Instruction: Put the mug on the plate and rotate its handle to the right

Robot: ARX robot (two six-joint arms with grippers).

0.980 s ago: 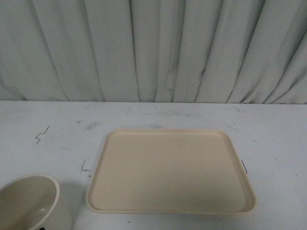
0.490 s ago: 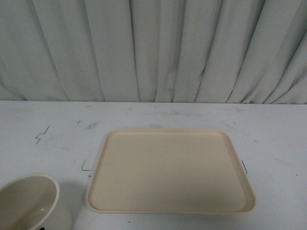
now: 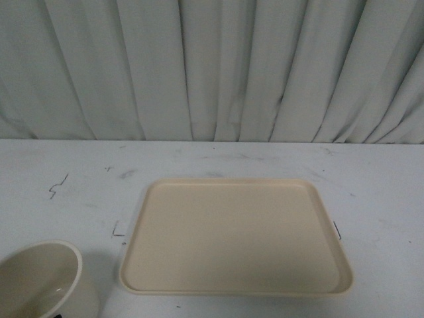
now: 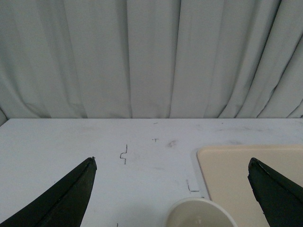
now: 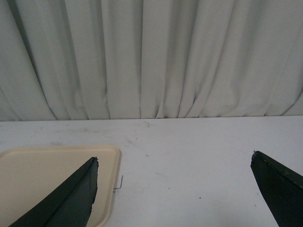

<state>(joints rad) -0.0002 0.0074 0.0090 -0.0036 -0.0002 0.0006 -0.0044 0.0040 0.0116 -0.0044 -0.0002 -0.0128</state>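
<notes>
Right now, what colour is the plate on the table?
Plain beige, with no pattern. The front view shows the plate best.

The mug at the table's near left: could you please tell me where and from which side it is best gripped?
Probably by its rim wall, from above, with the left gripper. The mug stands upright with its mouth open upward, just left of the plate and in line with that gripper's open jaws. Its handle cannot be made out, so I would not aim for it.
</notes>
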